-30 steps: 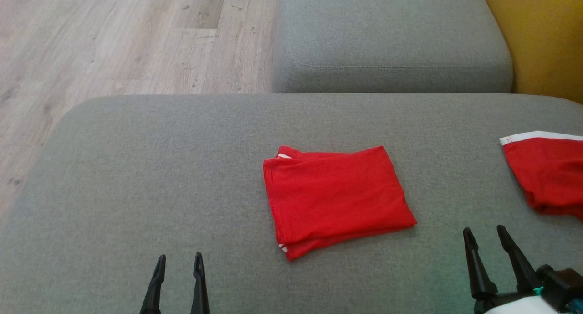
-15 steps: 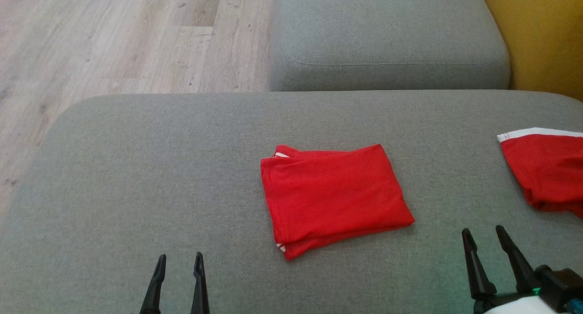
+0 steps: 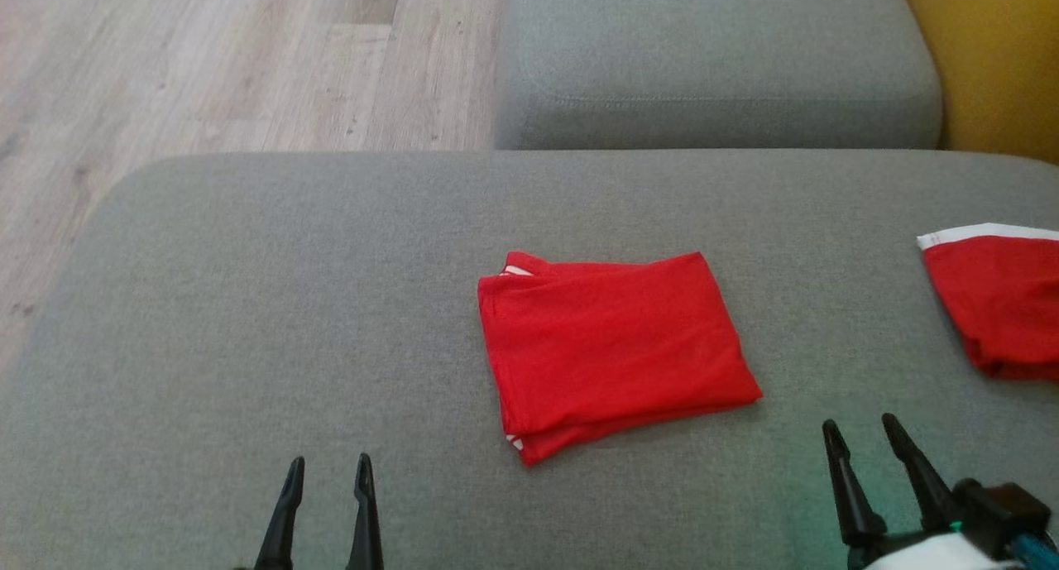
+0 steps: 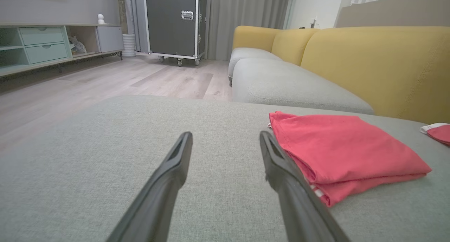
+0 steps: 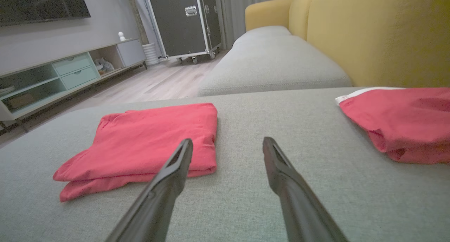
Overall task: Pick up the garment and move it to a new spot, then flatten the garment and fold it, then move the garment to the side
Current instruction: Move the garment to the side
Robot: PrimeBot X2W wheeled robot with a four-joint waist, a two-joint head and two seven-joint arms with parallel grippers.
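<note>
On the grey seat [image 3: 248, 305], right in the middle of the head view, lies the garment [image 3: 612, 351]. It is red and folded into a flat block with a few layers. A bit of white trim peeks out at its 11 o'clock corner and its 7 o'clock corner. Nothing touches it.

From the garment, the left gripper [image 3: 329, 462] is at 7 o'clock and the right gripper [image 3: 859, 423] is at 5 o'clock. Both are apart from the garment. Each one has its two dark fingers spread wide with nothing between them, and the fingers point toward 12 o'clock. In the left wrist view the garment sits at about 3 o'clock of the finger tips. In the right wrist view it sits at 9 o'clock of them, and one finger crosses in front of its near edge.

At 3 o'clock from the garment, well apart, lies a second red cloth [image 3: 997, 305] with a white band along its top edge. It looks bunched up and runs off the picture's side. At 12 o'clock is another grey cushion [image 3: 711, 49]. At 11 o'clock is a pale wood floor [image 3: 207, 57]. At 1 o'clock is a yellow backrest [image 3: 1001, 57].
</note>
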